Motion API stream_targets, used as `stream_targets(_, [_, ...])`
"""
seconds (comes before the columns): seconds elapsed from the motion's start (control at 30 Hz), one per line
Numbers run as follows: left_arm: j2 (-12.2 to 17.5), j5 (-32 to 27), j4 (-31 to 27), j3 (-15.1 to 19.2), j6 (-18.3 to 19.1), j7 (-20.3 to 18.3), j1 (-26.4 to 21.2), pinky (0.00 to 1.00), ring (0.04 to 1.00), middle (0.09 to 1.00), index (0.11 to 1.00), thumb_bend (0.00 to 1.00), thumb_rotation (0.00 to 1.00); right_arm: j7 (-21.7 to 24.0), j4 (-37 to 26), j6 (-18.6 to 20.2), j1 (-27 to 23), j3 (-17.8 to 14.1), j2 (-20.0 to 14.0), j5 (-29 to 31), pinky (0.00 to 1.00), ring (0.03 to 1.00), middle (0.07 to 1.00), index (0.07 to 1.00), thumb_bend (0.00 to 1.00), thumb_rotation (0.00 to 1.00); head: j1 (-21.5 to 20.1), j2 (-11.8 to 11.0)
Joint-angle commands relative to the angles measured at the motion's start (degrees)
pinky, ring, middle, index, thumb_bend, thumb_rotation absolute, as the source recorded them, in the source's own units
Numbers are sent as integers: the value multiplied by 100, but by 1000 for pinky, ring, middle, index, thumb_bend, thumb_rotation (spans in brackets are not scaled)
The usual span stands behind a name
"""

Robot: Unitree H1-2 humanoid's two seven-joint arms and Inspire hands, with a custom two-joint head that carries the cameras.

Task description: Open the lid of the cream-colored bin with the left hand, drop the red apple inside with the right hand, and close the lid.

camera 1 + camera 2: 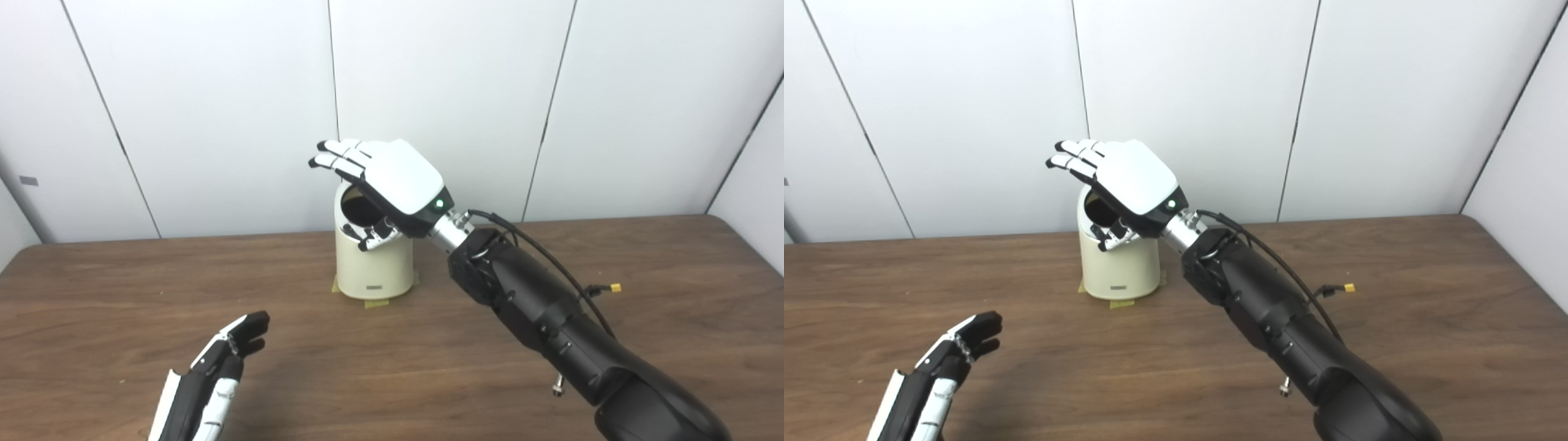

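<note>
left eye view: one cream-colored bin (374,263) stands just left of the frame's centre, a short round cylinder with a small dark label low on its front and bits of yellowish tape (375,302) under its base. its top shows a dark round opening (360,208), so the lid is open; the lid itself cannot be made out. the right hand (392,184) hangs over that opening, white back upward, fingers stretched toward the left and spread, thumb curled below against the bin's rim; it holds nothing. the apple is not visible. the left hand (211,380) sits in the lower left, edge-on, fingers bent at the knuckles and part open, holding nothing, well apart from the bin. the table (674,318) is dark brown wood grain, filling the lower half. behind it run white wall panels (459,92) with thin dark seams. a black cable (551,263) loops off the right forearm, ending in a small yellow connector (615,287).

right eye view: the same one bin (1119,266) sits left of centre, with the right hand (1130,177) above its dark mouth, fingers extended and empty. the left hand (940,373) is at the lower left, fingers curved and empty. one table (1427,318), two hands, one cable with its yellow connector (1350,287).
</note>
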Motion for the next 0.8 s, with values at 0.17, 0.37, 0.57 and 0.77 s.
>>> stream_targets(0.17, [-153, -92, -136, 25, -66, 35, -84, 833, 868, 852, 815, 565, 822, -709, -912, 9, 286, -731, 63, 608, 487, 613, 683, 658, 801, 258, -4, -16])
stream_targets(0.37, [-110, -75, -194, 67, 265, 58, -132, 843, 868, 852, 814, 584, 802, -1342, -1817, -648, 1231, -1332, 239, 1425, 363, 415, 515, 491, 537, 197, 40, -17])
stream_targets(0.57, [-19, 29, -186, 157, 510, 57, -290, 838, 870, 866, 833, 523, 802, -1321, -2417, -1123, 2075, -1376, -56, 2532, 437, 490, 490, 488, 510, 10, -27, -46])
stream_targets(0.77, [126, 311, -41, 254, 509, 60, -851, 852, 864, 857, 825, 334, 798, 397, -3550, -379, 3386, -1589, -92, 4058, 413, 516, 572, 489, 480, 146, -53, -88])
